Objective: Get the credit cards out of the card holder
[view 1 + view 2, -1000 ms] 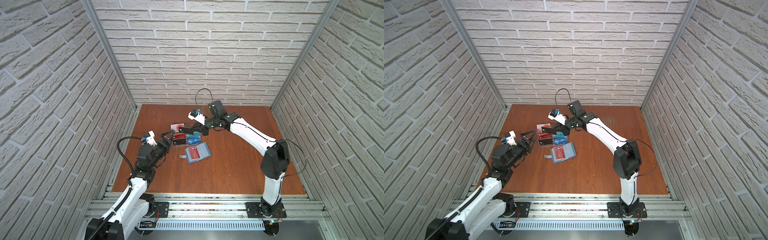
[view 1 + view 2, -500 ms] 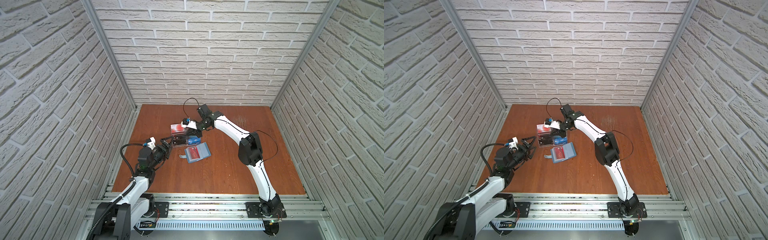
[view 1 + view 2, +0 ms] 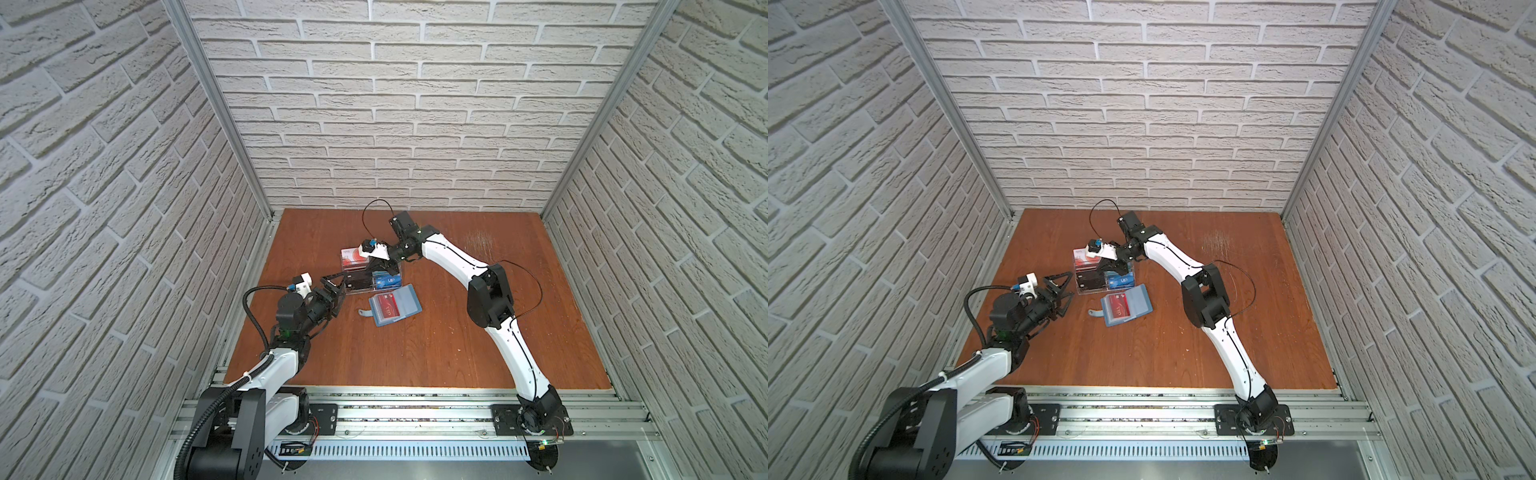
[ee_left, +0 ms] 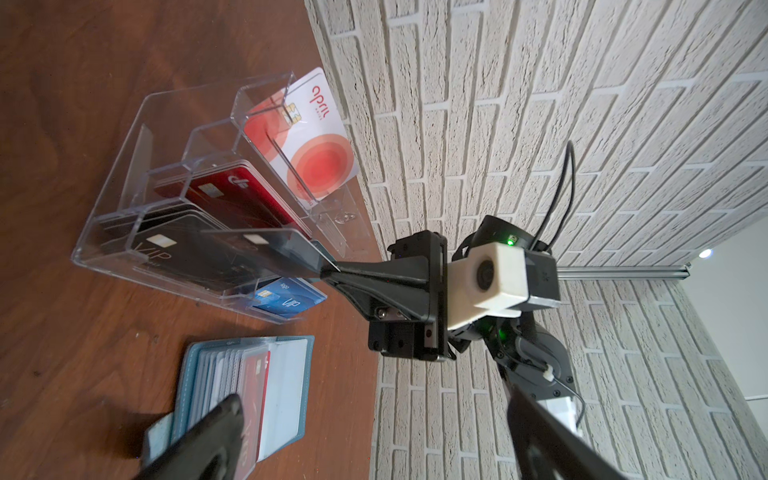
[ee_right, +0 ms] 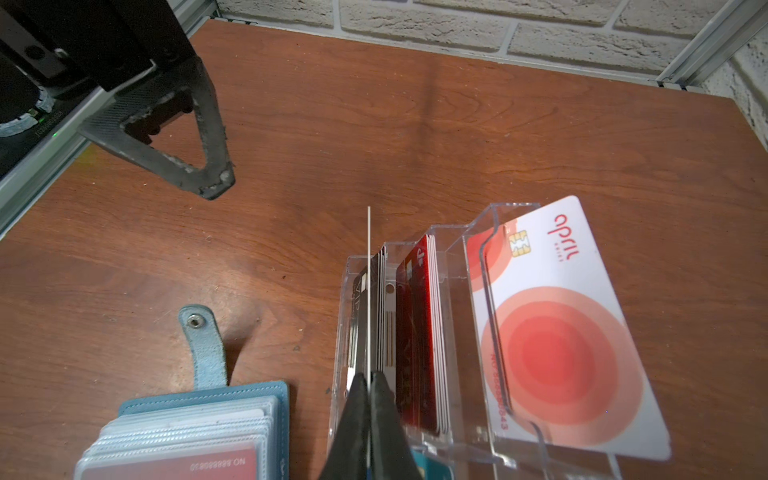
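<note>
Brown wooden table (image 3: 436,345), white brick walls all round. Taking the clear acrylic rack (image 4: 166,120) as my mark: my right gripper (image 4: 328,272) pinches a dark credit card (image 4: 266,249) over the rack's black-card slot. The slate-blue card holder (image 3: 395,309) lies open just before the rack, a red credit card (image 3: 384,306) showing inside. My left gripper (image 3: 1068,283) hangs spread wide beside the rack.

White card (image 5: 582,332) in clear rack (image 4: 108,195): "april" in red, edge number starts "NO 58", rest unclear. Black card (image 4: 166,253): "VIP". Blue card (image 4: 286,299): "VIP", "logo". Red card (image 5: 174,465) in card holder (image 5: 208,392): "NO 8888…", upside down; red card (image 3: 388,309) shows "VIP" in a top view.
</note>
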`<state>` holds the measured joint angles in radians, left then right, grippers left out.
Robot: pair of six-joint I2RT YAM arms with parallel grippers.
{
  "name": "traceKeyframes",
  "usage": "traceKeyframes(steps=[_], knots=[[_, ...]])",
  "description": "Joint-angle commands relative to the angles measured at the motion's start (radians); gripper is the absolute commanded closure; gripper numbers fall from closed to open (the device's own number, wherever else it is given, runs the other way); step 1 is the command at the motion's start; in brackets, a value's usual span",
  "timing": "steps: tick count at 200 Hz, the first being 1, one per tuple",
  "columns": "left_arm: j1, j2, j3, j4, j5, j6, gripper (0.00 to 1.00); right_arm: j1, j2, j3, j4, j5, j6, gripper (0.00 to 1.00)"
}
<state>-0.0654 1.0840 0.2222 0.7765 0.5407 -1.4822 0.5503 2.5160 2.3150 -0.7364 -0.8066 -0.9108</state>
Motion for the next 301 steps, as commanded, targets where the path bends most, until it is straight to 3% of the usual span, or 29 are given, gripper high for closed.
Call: traceKeyframes(steps=[1,143,301], knots=[[0.012,0.009,-0.002,0.080,0.017,0.007,0.02,0.011,0.007,0.024,0.056,-0.034,0.031,0.94],[0.047,0.046,-0.026,0.109,0.047,0.001,0.02,0.020,0.044,0.018,0.050,0.019,0.041,0.94],[0.072,0.039,-0.040,0.108,0.069,-0.001,0.02,0.020,0.004,-0.097,0.146,0.083,0.107,0.92]])
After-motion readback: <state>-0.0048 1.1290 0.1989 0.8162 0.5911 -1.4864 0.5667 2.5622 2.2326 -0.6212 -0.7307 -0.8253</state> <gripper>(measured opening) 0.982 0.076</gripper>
